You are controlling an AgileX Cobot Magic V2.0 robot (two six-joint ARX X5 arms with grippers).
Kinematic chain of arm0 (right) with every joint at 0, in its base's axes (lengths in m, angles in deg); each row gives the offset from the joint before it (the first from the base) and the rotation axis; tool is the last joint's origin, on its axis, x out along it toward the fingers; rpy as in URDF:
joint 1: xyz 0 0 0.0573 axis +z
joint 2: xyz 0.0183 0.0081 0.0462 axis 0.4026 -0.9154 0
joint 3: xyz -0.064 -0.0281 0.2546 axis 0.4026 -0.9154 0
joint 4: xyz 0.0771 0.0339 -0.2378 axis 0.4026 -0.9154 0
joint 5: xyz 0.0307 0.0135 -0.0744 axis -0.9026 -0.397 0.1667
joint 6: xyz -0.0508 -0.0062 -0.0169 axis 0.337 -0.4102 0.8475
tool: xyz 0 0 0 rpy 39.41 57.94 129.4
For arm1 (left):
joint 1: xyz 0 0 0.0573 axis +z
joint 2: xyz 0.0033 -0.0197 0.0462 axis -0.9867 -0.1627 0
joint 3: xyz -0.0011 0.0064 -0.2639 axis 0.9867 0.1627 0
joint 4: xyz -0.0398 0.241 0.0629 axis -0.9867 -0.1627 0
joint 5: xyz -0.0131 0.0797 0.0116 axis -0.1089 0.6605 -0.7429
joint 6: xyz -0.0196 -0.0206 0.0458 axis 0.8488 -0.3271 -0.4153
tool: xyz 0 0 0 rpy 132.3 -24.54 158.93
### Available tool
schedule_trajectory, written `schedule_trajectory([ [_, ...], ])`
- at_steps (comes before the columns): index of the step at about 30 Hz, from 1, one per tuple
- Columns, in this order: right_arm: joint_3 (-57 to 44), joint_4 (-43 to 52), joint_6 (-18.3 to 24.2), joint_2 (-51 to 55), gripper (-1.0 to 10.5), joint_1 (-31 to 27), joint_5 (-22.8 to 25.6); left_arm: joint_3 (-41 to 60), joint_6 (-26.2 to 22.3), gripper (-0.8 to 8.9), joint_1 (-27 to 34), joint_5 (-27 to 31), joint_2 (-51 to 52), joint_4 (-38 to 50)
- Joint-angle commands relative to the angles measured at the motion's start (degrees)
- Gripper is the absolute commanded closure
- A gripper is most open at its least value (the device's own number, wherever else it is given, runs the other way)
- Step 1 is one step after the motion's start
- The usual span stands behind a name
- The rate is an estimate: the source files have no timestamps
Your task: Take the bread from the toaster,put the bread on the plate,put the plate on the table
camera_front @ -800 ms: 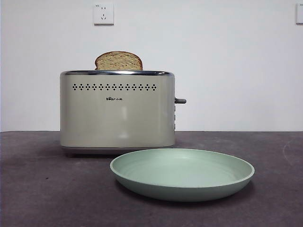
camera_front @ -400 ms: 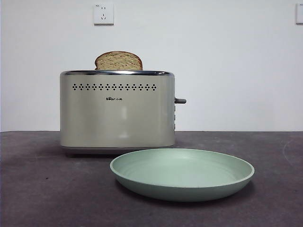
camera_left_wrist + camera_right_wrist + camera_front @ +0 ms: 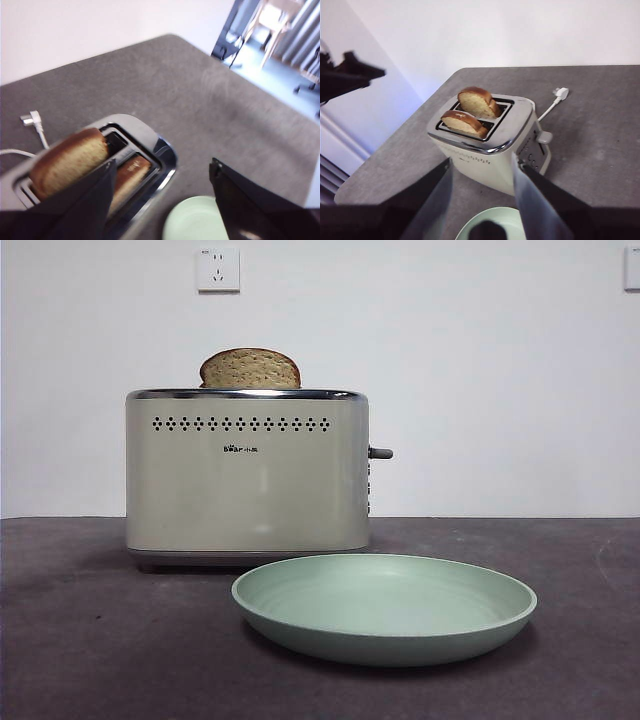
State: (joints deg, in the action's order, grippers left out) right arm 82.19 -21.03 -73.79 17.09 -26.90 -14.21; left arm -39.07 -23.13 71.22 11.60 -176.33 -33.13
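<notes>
The cream toaster [image 3: 247, 475] stands on the dark table [image 3: 90, 640] and holds two slices. The bread [image 3: 250, 369] is the taller slice, in the back slot, and it pokes above the chrome rim. It also shows in the left wrist view [image 3: 67, 160] and in the right wrist view [image 3: 477, 102]. A lower slice [image 3: 462, 123] sits in the front slot. The mint-green plate [image 3: 385, 608] lies on the table in front of the toaster. My left gripper [image 3: 164, 164] hovers open above the toaster. My right gripper [image 3: 482, 160] is open, higher up, above the plate's side. Neither gripper shows in the front view.
The toaster's white cord and plug [image 3: 559, 94] lie on the table behind it. The grey lever [image 3: 381, 453] sticks out of the toaster's side. A wall socket [image 3: 219, 270] is on the white wall. The table's edge [image 3: 260, 95] drops off past the toaster.
</notes>
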Motion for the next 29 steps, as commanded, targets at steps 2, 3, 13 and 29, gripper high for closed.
schedule_trajectory([
  [2,0.11,0.09,0.39,-0.2,7.5,0.55,-0.04,-8.0,-16.68,4.99,-3.41,11.32,-5.44,-7.39],
  [3,0.11,-0.02,0.39,-0.2,7.5,0.74,0.0,-9.31,-19.3,4.99,-4.59,14.99,-6.45,-9.14],
  [13,0.11,-0.2,0.37,-0.31,7.5,2.27,0.28,-10.51,-24.09,5.01,-10.97,22.4,-13.77,-10.21],
  [29,0.11,-0.55,0.2,-0.31,7.5,2.97,0.31,-10.51,-24.13,5.03,-11.08,22.32,-21.62,-9.46],
])
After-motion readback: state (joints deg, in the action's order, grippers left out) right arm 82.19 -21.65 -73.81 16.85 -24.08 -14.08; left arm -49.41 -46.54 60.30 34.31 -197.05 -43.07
